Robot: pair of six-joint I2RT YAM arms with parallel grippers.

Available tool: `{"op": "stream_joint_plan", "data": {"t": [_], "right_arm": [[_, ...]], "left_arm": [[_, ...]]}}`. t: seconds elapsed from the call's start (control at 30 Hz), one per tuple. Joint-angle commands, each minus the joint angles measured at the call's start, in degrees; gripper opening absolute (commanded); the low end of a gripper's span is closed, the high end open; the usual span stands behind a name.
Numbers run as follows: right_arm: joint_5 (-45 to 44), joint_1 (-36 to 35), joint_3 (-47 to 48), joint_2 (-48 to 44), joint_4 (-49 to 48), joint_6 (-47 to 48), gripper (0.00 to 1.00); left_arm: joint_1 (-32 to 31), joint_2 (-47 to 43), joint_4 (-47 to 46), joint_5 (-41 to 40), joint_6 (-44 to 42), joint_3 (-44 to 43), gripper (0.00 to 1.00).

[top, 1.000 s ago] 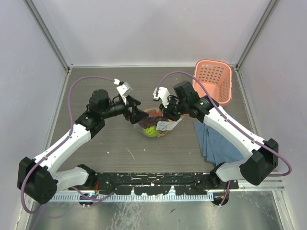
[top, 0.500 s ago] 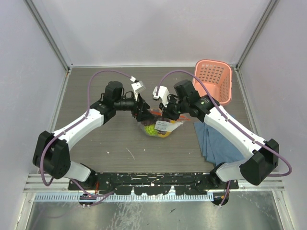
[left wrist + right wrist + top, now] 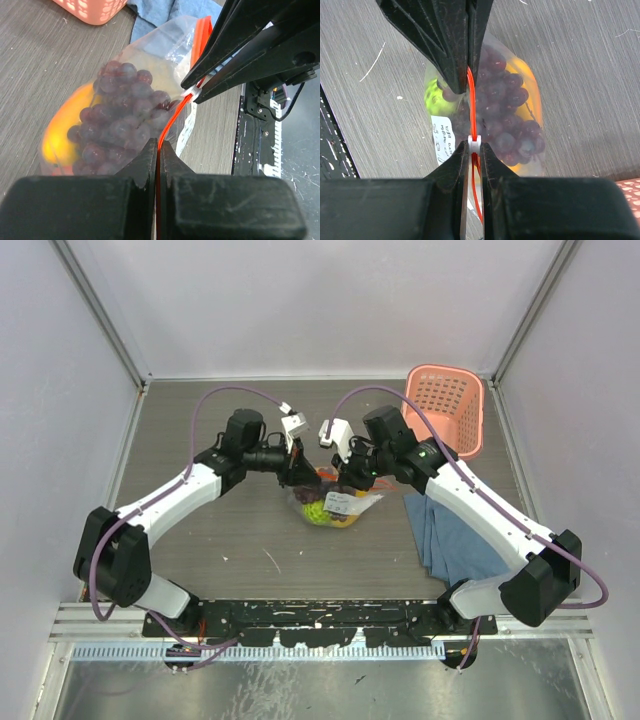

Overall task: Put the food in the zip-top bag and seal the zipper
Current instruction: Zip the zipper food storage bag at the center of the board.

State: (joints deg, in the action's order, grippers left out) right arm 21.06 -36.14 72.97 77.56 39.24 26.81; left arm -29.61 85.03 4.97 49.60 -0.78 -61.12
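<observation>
Within the last second the left arm has been lowered and shifted slightly at the zip-top bag (image 3: 335,502). The left jaws, spread during the approach, are now pressed together on the zipper (image 3: 172,117). The same strip is pinched by the right jaws at its white slider (image 3: 475,144), so a short stretch is held taut between the two. The bag sits at the table's middle between the arms. The grape bunch (image 3: 120,115), the orange-yellow fruit (image 3: 57,132) and the green fruit (image 3: 434,95) are seen through its plastic. Loading is therefore judged finished, and only the sealing pull along the strip appears to be left.
</observation>
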Motion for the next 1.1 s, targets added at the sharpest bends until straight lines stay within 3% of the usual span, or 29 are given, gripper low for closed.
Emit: {"op": "stream_joint_plan", "data": {"t": [0.0, 0.37, 0.7, 1.07], "right_arm": [[-1.06, 0.13, 2.49, -1.46, -2.01, -0.76, 0.01], [-13.07, 0.42, 0.57, -2.94, 1.09, -2.15, 0.01], [-20.16, 4.0, -0.25, -4.48, 0.3, -5.34, 0.01], [-21.02, 9.46, 4.44, 0.84, -6.98, -8.35, 0.01]], "left_arm": [[-0.19, -4.79, -0.8, -3.81, -0.01, 1.54, 0.0], [-0.03, -14.25, 0.15, -23.02, 2.82, 7.56, 0.0], [1.1, -17.14, 2.73, -38.59, 3.76, 8.41, 0.0], [3.54, -14.92, -3.04, -42.25, 3.41, 6.73, 0.0]]}}
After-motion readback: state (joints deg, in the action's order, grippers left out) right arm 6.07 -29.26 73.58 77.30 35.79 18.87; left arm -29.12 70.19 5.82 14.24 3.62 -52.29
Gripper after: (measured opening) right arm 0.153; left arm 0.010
